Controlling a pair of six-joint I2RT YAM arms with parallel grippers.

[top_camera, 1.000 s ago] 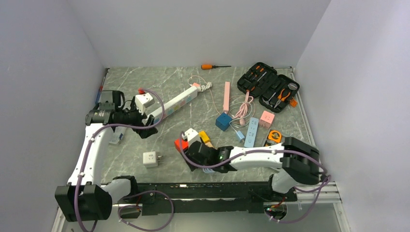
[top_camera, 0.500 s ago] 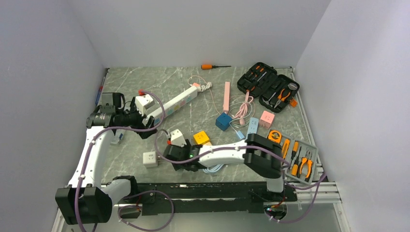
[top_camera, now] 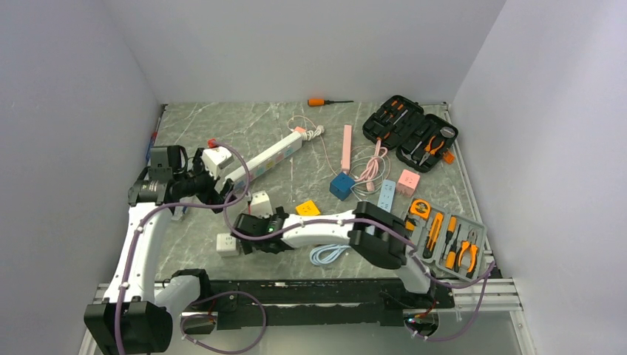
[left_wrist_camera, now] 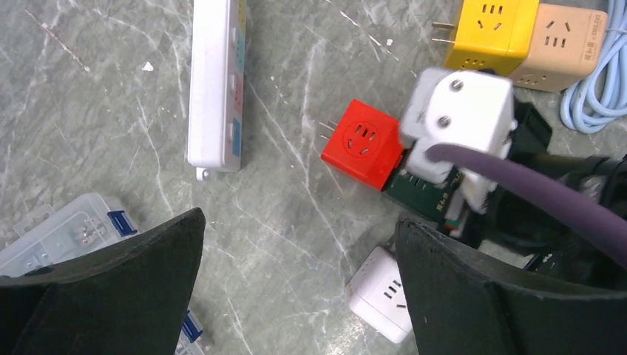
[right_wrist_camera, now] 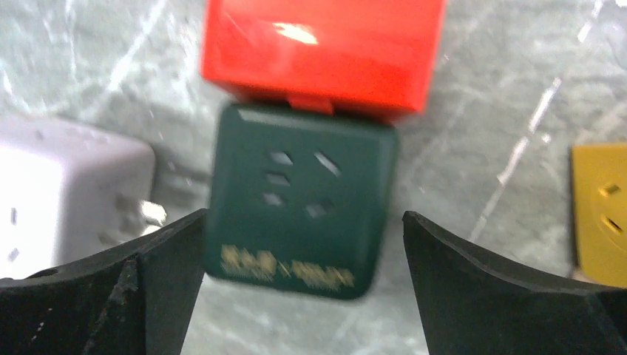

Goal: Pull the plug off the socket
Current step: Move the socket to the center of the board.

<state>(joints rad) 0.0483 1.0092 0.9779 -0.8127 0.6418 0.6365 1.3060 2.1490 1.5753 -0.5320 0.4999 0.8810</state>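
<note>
A dark green cube plug (right_wrist_camera: 299, 211) is joined to a red cube socket (right_wrist_camera: 322, 52), and both lie on the marble table. My right gripper (right_wrist_camera: 304, 214) is open and straddles the green cube, with a gap on each side. In the left wrist view the red cube socket (left_wrist_camera: 362, 144) shows free prongs on its far side, and the green cube (left_wrist_camera: 418, 191) is mostly hidden under the right wrist. My left gripper (left_wrist_camera: 299, 218) hangs open above bare table, to the left of the pair. From above, the right gripper (top_camera: 245, 225) sits just right of the left gripper (top_camera: 219, 194).
A white cube (left_wrist_camera: 381, 296) lies close by the pair. Yellow (left_wrist_camera: 495, 26) and tan (left_wrist_camera: 566, 37) cubes and a light blue cable (top_camera: 329, 255) lie to the right. A white power strip (left_wrist_camera: 214, 81), a clear plastic box (left_wrist_camera: 59, 237) and an open tool case (top_camera: 447, 240) are also around.
My right arm has swept left across the table, uncovering the tool case at the right. Its jaws have gone from partly closed to wide open. The left arm barely shifted.
</note>
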